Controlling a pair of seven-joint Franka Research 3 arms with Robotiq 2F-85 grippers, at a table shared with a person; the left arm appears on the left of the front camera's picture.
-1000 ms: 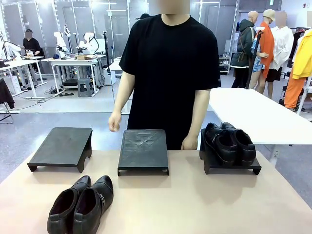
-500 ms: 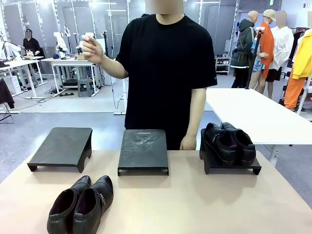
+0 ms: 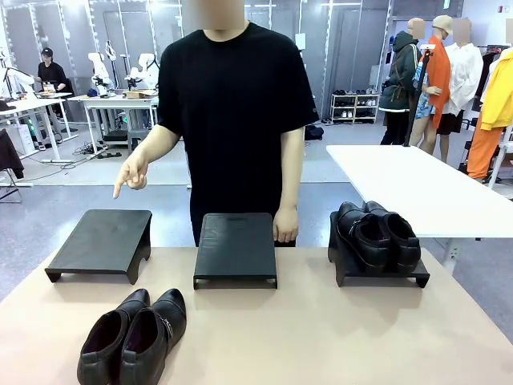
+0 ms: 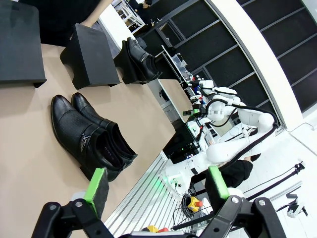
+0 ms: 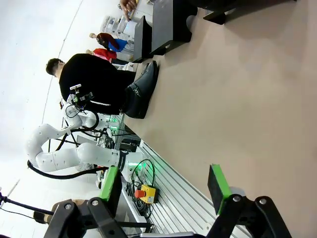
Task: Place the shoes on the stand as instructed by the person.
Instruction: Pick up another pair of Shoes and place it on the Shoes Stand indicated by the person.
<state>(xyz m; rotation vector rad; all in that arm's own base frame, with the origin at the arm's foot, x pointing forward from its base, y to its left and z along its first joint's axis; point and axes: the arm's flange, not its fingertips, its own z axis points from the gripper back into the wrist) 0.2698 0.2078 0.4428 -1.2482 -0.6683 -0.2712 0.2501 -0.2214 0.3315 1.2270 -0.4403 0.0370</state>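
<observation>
Shoes [image 4: 91, 136] lay ahead of the spread left claw [image 4: 156, 182], right claw [image 5: 164, 182] spread too; misreading the pointing hand [image 3: 131, 175] could mean a wrong stand [image 3: 235, 245].

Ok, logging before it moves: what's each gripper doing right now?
Left black gripper with green pads: open, empty.
Right black gripper with green pads: open, empty.
</observation>
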